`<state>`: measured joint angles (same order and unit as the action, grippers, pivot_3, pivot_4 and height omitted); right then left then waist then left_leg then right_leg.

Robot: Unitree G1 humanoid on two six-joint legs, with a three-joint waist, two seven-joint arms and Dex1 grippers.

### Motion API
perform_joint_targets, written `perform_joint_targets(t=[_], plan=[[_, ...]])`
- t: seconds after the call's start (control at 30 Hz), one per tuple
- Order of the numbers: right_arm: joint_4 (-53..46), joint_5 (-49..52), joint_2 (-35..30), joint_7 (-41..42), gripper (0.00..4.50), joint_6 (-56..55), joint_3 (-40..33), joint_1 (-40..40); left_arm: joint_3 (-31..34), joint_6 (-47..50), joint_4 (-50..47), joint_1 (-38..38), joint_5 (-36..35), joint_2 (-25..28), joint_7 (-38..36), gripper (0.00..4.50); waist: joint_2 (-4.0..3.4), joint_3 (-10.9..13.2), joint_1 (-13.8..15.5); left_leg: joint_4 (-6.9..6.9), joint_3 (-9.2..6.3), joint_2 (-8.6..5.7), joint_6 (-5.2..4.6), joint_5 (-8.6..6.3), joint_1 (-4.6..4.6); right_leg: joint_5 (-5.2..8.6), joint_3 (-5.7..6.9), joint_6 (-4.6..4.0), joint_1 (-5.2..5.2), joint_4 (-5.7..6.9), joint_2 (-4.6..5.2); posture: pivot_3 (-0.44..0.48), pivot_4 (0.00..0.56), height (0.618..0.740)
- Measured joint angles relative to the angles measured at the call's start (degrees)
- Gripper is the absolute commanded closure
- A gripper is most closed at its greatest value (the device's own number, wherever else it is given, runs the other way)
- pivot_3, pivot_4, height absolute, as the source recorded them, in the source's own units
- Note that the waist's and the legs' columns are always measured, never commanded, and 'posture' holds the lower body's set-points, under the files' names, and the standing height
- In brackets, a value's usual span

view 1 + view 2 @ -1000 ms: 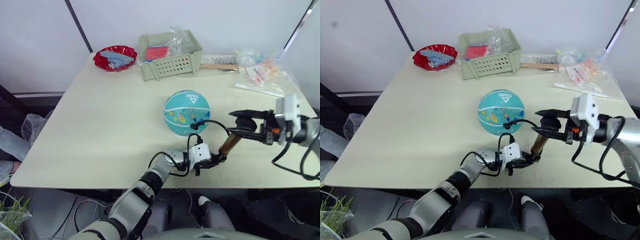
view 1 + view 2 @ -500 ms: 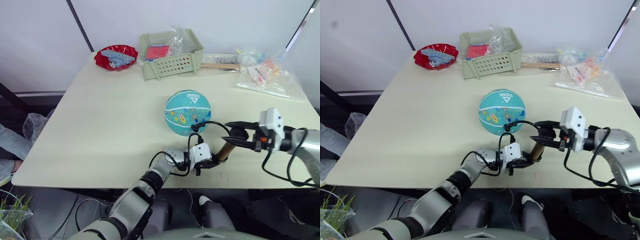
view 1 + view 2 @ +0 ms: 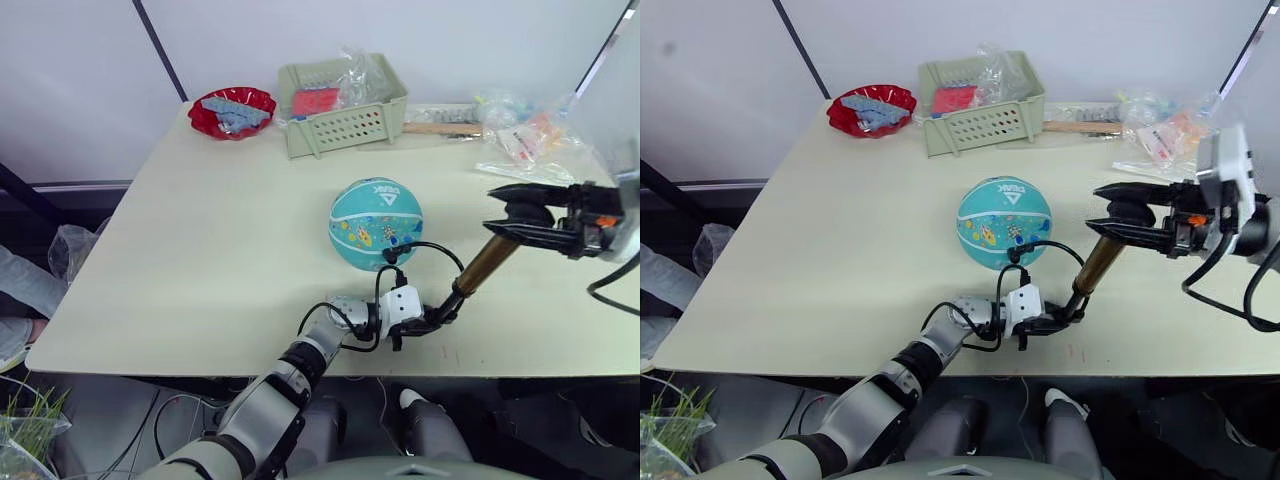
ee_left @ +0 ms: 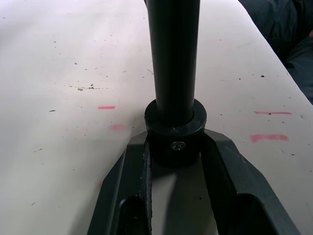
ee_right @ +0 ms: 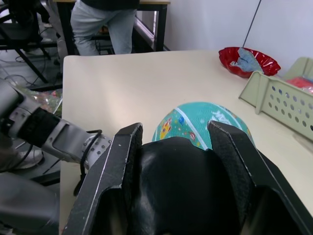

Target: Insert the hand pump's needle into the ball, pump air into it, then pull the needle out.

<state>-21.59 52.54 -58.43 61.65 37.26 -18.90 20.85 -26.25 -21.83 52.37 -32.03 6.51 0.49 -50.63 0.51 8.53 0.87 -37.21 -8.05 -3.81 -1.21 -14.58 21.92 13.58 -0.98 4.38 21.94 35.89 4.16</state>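
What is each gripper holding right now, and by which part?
Both hold the slim gold-bronze hand pump: the left gripper clamps its black bottom cap against the table, and the right gripper grips its black T-handle.

A red bowl (image 3: 231,113) sits beside a green basket (image 3: 343,107) — a plastic bag in the basket.

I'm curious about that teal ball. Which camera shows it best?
The left eye view: the whole ball sits unobstructed on the table. The right eye view matches it. The right wrist view hides its lower half behind the pump handle.
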Motion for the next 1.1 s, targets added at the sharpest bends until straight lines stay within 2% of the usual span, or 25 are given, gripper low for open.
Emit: perform_joint_targets(t=[0.1,0.23,0.43,0.6,0.7,0.87,1.1], plan=[[0.09,2.98,-2.98,-1.00,2.83,3.97,-1.54,3.02,0.30,-0.11,-0.01,0.06,-0.01,0.01,0.00,3.45,0.00,0.07,-0.01,0.00,-0.01,0.05,0.01,0.00,0.01,0.00,0.00,-0.01,0.03,0.00,0.09,0.000,0.150,0.740],[-0.47,3.67,-2.13,-2.18,2.83,4.89,-1.57,2.94,0.27,-0.15,-0.03,0.11,0.01,-0.03,-0.12,3.45,-0.03,0.05,0.01,0.02,0.00,0.04,0.00,0.00,0.02,0.00,-0.01,-0.01,0.04,0.00,0.10,0.000,0.150,0.740],[-2.50,-1.10,0.83,-2.10,2.83,-0.48,-1.18,-3.00,0.24,-0.13,-0.02,0.27,0.28,0.13,0.16,3.45,0.03,-0.13,-0.08,0.04,0.03,0.05,0.00,0.00,-0.09,0.01,-0.02,0.00,-0.03,0.00,-0.02,0.000,0.150,0.740],[-3.25,-12.32,7.53,-2.22,2.83,-12.48,7.32,-10.85,0.23,0.15,0.01,0.80,0.76,0.41,0.62,3.45,0.54,-0.79,-0.17,0.10,0.01,0.11,0.02,-0.01,-0.23,0.02,-0.02,-0.01,-0.10,0.00,-0.12,0.000,0.150,0.740],[-1.91,-17.69,10.90,-2.76,2.83,-18.11,11.60,-13.39,0.24,0.29,0.01,0.92,0.98,0.42,0.84,3.45,0.52,-0.93,-0.26,0.11,0.05,0.09,0.02,-0.01,-0.28,0.01,-0.06,0.00,-0.12,0.00,-0.14,0.000,0.150,0.740],[0.76,-23.09,14.71,-3.38,2.83,-23.10,15.69,-15.66,0.32,0.30,-0.01,0.98,1.01,0.44,0.81,3.45,0.44,-1.01,-0.26,0.13,0.01,0.11,0.02,-0.01,-0.33,0.02,-0.03,-0.02,-0.17,0.00,-0.18,0.000,0.150,0.740],[1.87,-24.21,15.38,-3.45,2.83,-23.29,16.06,-15.31,0.30,0.30,-0.27,0.98,1.00,0.33,0.63,3.45,0.34,-0.95,-0.20,0.14,-0.02,0.08,0.02,-0.01,-0.27,0.03,-0.01,-0.02,-0.15,-0.01,-0.17,0.000,0.150,0.740]])
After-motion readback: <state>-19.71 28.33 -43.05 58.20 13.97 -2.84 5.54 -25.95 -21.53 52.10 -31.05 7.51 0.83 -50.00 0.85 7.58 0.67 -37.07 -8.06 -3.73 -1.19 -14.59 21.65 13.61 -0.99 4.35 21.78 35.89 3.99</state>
